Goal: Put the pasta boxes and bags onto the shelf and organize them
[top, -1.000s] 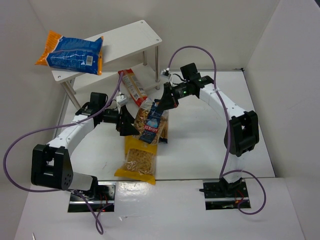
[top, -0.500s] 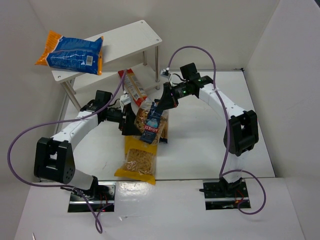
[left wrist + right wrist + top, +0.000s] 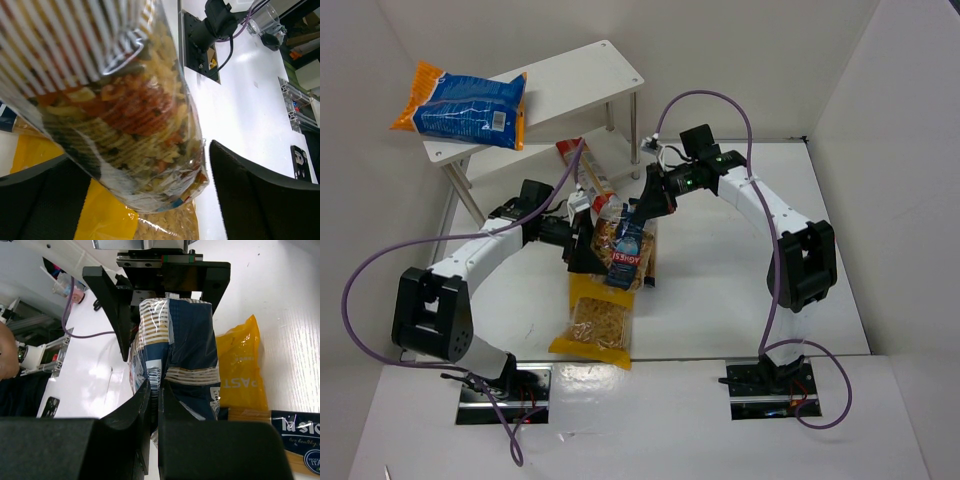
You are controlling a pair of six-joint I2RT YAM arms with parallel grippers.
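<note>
— Above the yellow windowed bag (image 3: 598, 325), what hangs?
— The clear bag with dark blue-red label (image 3: 625, 248), over the middle of the table (image 3: 720, 280), its top pinched flat by the right gripper (image 3: 642, 208).
— And the left gripper (image 3: 583, 254)?
— Spread wide, one finger at each side of the bag's lower part.
— Any writing?
— "PAST" on the yellow one and "la sic…" on the pack beside it; the blue label's letters I cannot read surely.

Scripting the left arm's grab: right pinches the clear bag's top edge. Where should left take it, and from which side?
Probably the pasta-filled lower body of the clear bag, squeezed across its width, coming in from the left arm's side. The right gripper pinches the flat top, so the bag hangs with its bulge low; the open left gripper has its fingers flanking that bulge.
</note>
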